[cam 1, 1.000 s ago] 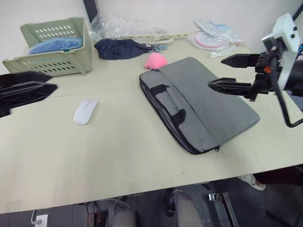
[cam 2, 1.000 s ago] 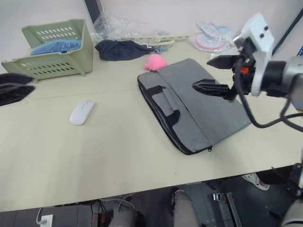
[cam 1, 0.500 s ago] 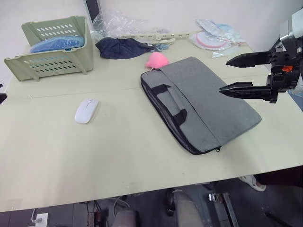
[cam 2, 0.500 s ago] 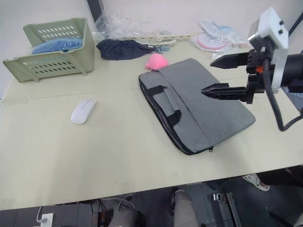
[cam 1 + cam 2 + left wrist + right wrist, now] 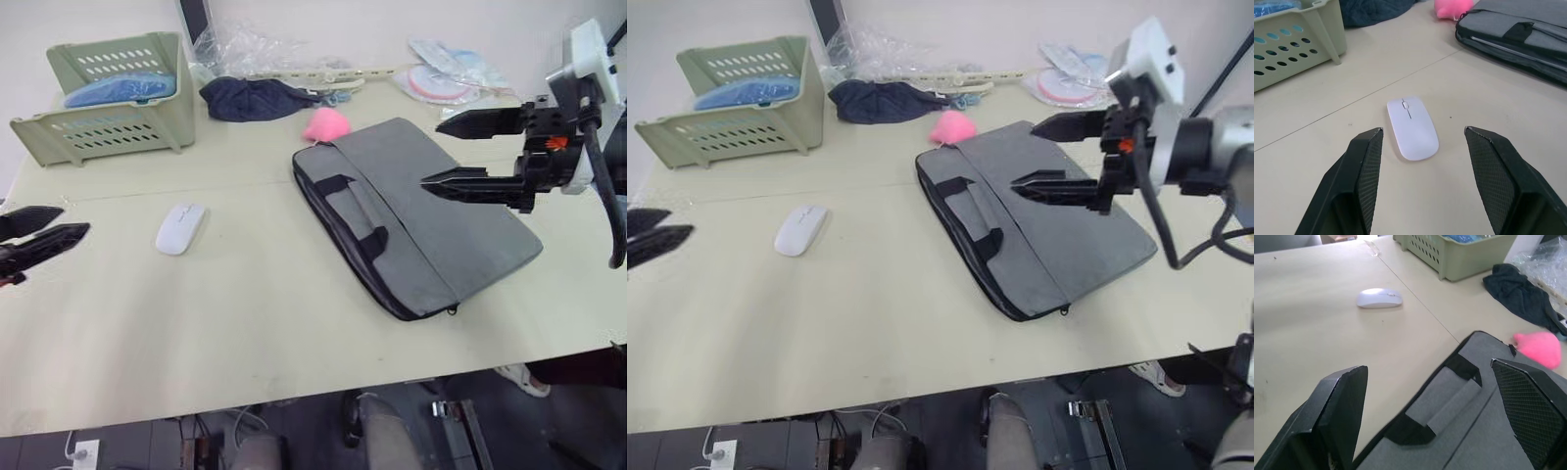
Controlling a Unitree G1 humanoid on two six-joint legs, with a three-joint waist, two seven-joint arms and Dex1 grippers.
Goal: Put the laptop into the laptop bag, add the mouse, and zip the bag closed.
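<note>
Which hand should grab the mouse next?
Left. The left hand is open and already lined up on the mouse, with bare table between them. The right hand hovers open over the bag, far across the table from it.

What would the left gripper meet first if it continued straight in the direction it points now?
Most likely the mouse. In the left wrist view it lies on the table straight ahead of the open left gripper, centred between the two fingers, with bare tabletop before it. The laptop bag lies farther on and off to one side.
</note>
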